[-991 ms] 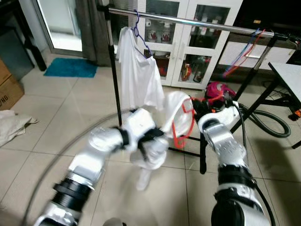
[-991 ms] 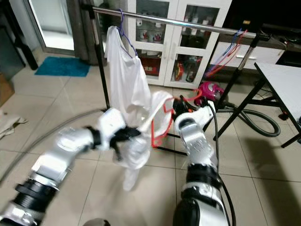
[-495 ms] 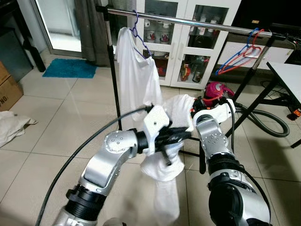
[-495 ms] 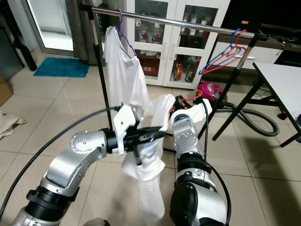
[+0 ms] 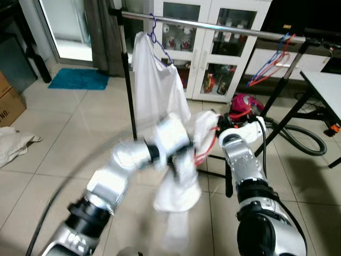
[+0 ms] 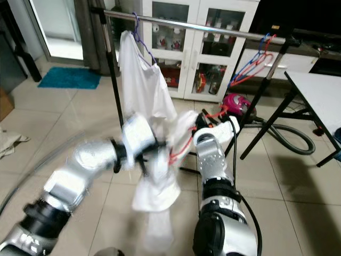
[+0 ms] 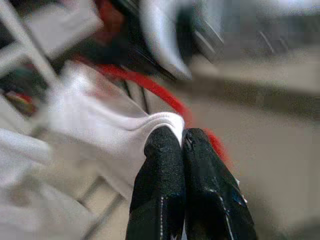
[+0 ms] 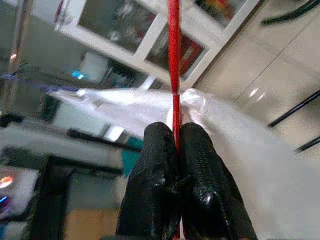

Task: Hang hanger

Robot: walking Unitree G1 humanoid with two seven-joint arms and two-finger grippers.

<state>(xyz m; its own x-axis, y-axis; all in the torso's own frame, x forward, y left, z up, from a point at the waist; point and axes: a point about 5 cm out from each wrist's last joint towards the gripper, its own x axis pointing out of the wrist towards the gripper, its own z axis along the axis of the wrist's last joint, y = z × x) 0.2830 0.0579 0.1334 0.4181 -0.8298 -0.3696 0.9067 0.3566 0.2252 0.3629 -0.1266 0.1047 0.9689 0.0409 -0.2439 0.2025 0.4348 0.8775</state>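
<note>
Both arms reach forward and meet at the middle of the scene, in front of the clothes rail [image 5: 213, 26]. The left arm crosses from 7 o'clock toward the centre and is blurred. Its left hand [image 7: 181, 137] has its fingers pressed together on a fold of the white garment [image 5: 178, 184], which hangs down from it toward the tiled floor [image 5: 64, 138]. The right arm rises from 5 o'clock, bent at the elbow. The right hand [image 8: 176, 131] is closed tightly on the thin red hanger [image 8: 173, 50], which lies partly inside the garment, at 3 o'clock of the left hand.

Above them the rail runs from 11 o'clock to 2 o'clock. A white shirt [image 5: 154, 85] on a purple hanger [image 5: 155, 32] hangs near its 11 o'clock end, and red and blue hangers [image 5: 269, 66] hang near 2 o'clock; the bar between them is bare. A surface edge [image 5: 325, 90] is at 3 o'clock.

Half a second ago the left arm was sharp and its fingers pointed toward 3 o'clock; now it is blurred and the garment hangs a little further left.
</note>
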